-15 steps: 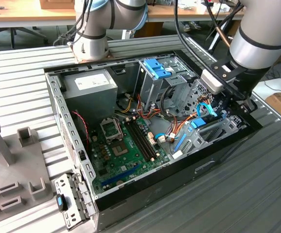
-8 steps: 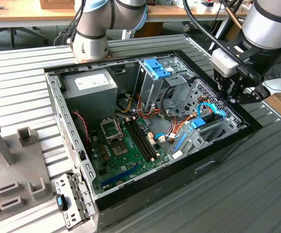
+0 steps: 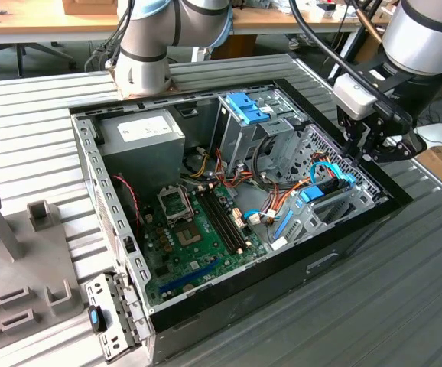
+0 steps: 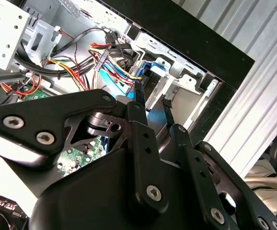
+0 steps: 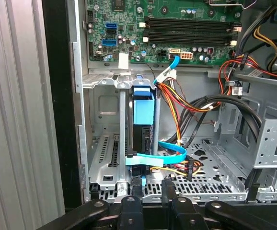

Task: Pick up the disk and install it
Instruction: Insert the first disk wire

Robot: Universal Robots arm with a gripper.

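Disk [image 5: 143, 115] stood on edge in the grey drive bay [image 5: 102, 143], at 3 o'clock in the open case [image 3: 282, 284] in the exterior view, blue rail capping its dark body, your gripper [image 5: 151, 188] hung near, fingers apart, empty.

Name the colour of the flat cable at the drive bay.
Light blue cable; best in first wrist view.

Even, bright indoor light from overhead; no hard shadows. Ribbed metal table [image 3: 45, 99] shone pale, near washed out in the second wrist view. Case [image 3: 282, 283] interior lay shaded under its walls, darkest inside the drive cage [image 5: 105, 143] in the first wrist view. Black gripper [image 4: 152, 96] carried a soft sheen along its links.
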